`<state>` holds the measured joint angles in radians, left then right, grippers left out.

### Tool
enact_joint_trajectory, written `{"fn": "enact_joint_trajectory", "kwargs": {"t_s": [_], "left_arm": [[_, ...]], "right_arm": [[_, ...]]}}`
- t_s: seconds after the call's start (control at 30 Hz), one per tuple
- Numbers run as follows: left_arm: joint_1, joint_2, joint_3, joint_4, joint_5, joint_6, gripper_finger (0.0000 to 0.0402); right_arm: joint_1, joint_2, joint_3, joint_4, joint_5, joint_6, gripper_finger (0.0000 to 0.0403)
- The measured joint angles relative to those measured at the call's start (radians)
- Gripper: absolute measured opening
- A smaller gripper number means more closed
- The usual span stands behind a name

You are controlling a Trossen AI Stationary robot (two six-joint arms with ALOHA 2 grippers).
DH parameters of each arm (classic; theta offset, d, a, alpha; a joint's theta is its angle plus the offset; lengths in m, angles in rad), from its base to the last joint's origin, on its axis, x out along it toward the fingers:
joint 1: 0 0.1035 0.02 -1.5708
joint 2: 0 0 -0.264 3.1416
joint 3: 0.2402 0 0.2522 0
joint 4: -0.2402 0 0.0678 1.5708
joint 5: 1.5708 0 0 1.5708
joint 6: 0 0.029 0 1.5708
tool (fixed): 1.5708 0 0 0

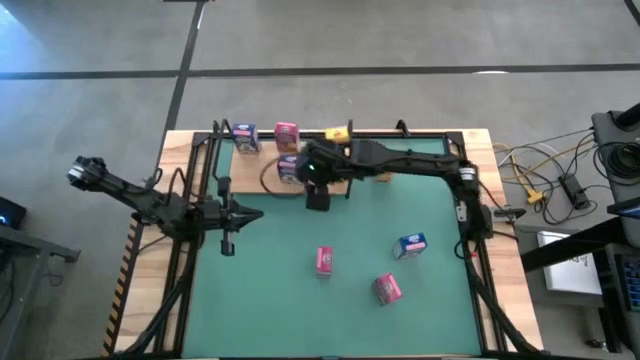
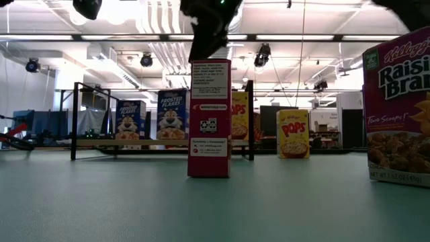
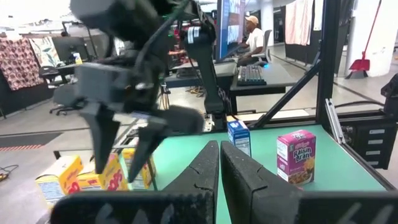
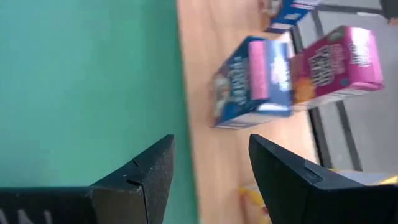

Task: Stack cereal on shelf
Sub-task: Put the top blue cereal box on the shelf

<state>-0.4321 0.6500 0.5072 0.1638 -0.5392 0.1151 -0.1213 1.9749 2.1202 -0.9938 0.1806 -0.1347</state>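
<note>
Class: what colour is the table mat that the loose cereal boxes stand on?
Green table mat; the high view shows it best.

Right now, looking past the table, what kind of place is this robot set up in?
Probably an open lab or workshop floor rather than a store: exposed ceiling ducts overhead, a person seated at a desk with a keyboard, and bare concrete floor around the table.

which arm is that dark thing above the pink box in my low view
Observer: The right arm. From above, the right gripper hangs by the shelf edge, beyond that pink box.
Operator: holding anything
Observer: No. Its wrist view shows the fingers open with nothing between them.
Operator: how many boxes on the mat
Observer: Four: that one, a second pink box, a blue box and a yellow box.
</note>
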Motion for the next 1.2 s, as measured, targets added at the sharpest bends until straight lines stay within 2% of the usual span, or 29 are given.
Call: {"fn": "enact_joint_trajectory", "kwargs": {"t_s": [0.27,0.4,0.67,0.77,0.83,1.0,1.2], "left_arm": [[0.011,0.104,0.0,0.122,-0.034,0.004,0.0],[0.034,0.134,0.0,0.129,-0.054,0.001,0.0],[0.11,0.218,0.032,0.126,-0.054,-0.023,0.0026],[0.151,0.268,0.076,0.109,-0.053,-0.022,0.0042],[0.186,0.302,0.124,0.042,-0.05,-0.02,0.0057],[0.304,0.402,0.297,-0.256,0.021,-0.059,0.011],[0.451,0.55,0.504,-0.608,0.068,-0.023,0.0201]], "right_arm": [[0.087,-0.304,-0.593,0.497,-0.006,0.01,0.0196],[0.11,-0.439,-0.87,0.759,-0.006,0.021,0.0196],[0.126,-0.637,-1.304,1.217,-0.006,0.031,0.0196],[0.126,-0.699,-1.418,1.358,-0.006,0.031,0.0196],[0.126,-0.741,-1.476,1.442,-0.006,0.021,0.0196],[0.126,-0.85,-1.538,1.48,-0.009,0.007,0.0196],[0.129,-0.94,-1.583,1.478,-0.087,0.012,0.0196]]}}
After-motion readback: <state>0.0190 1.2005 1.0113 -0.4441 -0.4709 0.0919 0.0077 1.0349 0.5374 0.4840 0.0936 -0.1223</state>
